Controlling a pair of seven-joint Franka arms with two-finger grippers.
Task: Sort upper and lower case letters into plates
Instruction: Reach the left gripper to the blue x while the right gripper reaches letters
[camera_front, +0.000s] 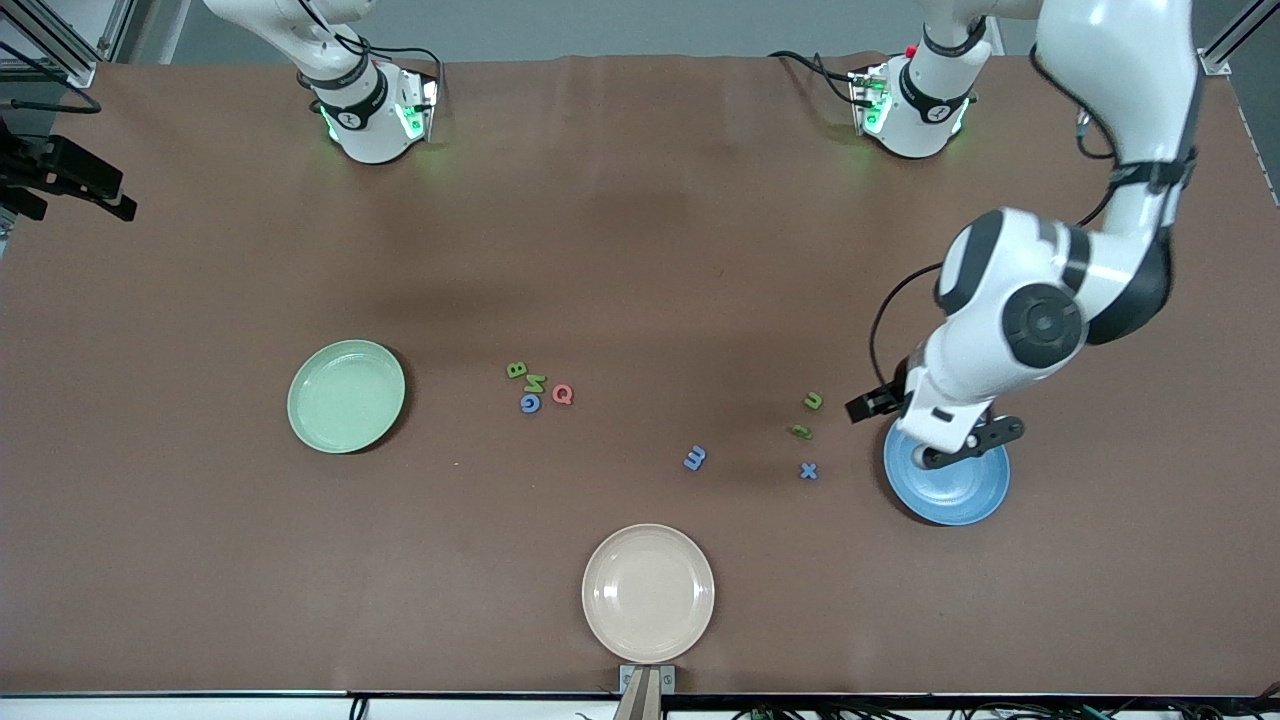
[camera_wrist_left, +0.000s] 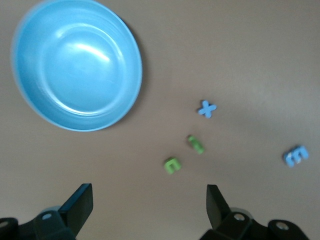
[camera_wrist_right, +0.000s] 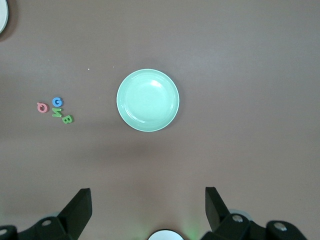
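Starting nearest the camera: cream plate (camera_front: 648, 593), rim bare. Blue plate (camera_front: 946, 488), partly hidden by the left gripper (camera_front: 950, 440) above it, jaws wide, holding nothing. Readable letters: m (camera_front: 695, 458), x (camera_front: 808, 470), u (camera_front: 813, 401); 1 green letter (camera_front: 801, 432) illegible. Cluster B (camera_front: 516, 370), N (camera_front: 537, 383), G (camera_front: 530, 403), Q (camera_front: 563, 394). Green plate (camera_front: 346, 396). Right gripper (camera_wrist_right: 148, 212) waits above, jaws wide, holding nothing.

You get even, bright overhead light on the brown table (camera_front: 640, 250), with soft shadows at about 4 o'clock of the green plate (camera_front: 346, 396). The blue plate (camera_wrist_left: 76, 64) shows white glare streaks and a smeared rim in the left wrist view, where the letters (camera_wrist_left: 171, 165) look blurred.
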